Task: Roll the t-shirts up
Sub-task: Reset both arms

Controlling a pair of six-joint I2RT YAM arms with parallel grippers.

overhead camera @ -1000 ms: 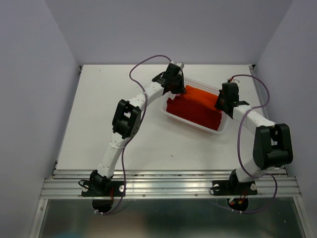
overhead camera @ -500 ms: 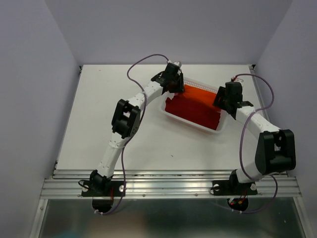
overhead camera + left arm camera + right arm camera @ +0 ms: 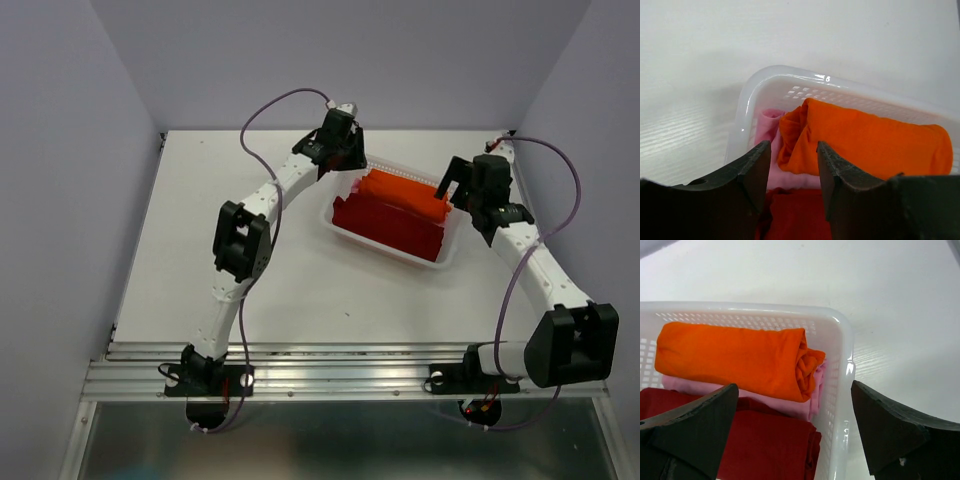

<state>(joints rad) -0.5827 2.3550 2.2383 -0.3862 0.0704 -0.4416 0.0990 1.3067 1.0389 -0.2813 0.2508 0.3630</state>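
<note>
Roll of orange t-shirt point(image 3: 403, 190) lies end-to-end between left gripper point(image 3: 792, 150) and right gripper point(image 3: 794, 387), both spread and empty, roughly equally near.

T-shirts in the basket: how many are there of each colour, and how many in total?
Orange shirt: 1
Pink shirt: 1
Dark red shirt: 1
Total: 3
</note>
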